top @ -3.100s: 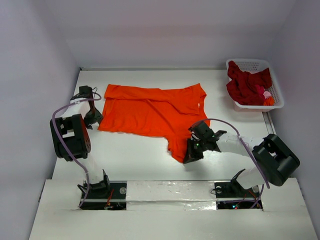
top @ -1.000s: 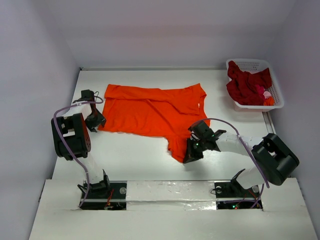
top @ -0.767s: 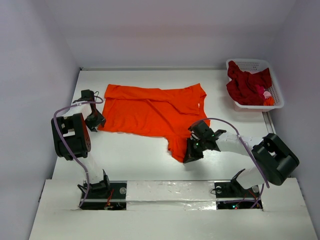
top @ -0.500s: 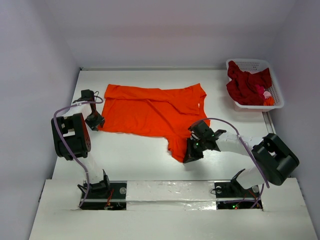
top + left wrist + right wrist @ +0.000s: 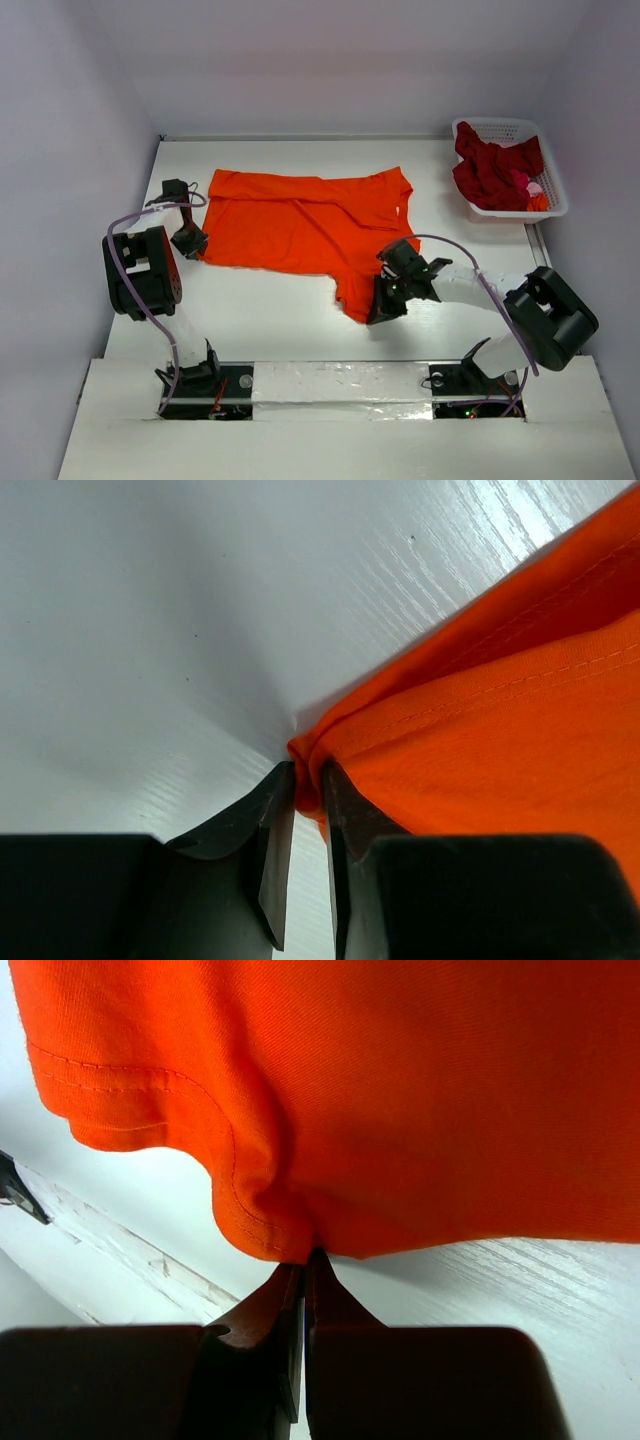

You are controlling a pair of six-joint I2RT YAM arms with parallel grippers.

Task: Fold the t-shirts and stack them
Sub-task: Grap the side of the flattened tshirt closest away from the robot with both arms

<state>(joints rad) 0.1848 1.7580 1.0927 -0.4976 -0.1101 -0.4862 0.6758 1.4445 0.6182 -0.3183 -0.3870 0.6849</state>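
A bright orange t-shirt (image 5: 305,225) lies spread flat on the white table (image 5: 260,310). My left gripper (image 5: 190,243) sits at its near left corner. In the left wrist view the left gripper (image 5: 308,780) has a bunched corner of the orange t-shirt (image 5: 500,720) between its narrow jaws, which are still closing. My right gripper (image 5: 380,310) is at the flap of cloth that hangs toward the near edge. In the right wrist view the right gripper (image 5: 303,1265) is shut, its tips nipping the hem of the orange t-shirt (image 5: 350,1090). A dark red t-shirt (image 5: 490,165) and a pink one (image 5: 530,187) lie crumpled in the basket.
A white lattice basket (image 5: 512,128) stands at the far right corner of the table. Grey walls close in the left, back and right sides. Both arm bases sit on the raised white strip (image 5: 340,385) at the near edge.
My left gripper has edged toward the shirt's near left corner and its jaws are closing in on the cloth. The right arm and the shirt have not moved.
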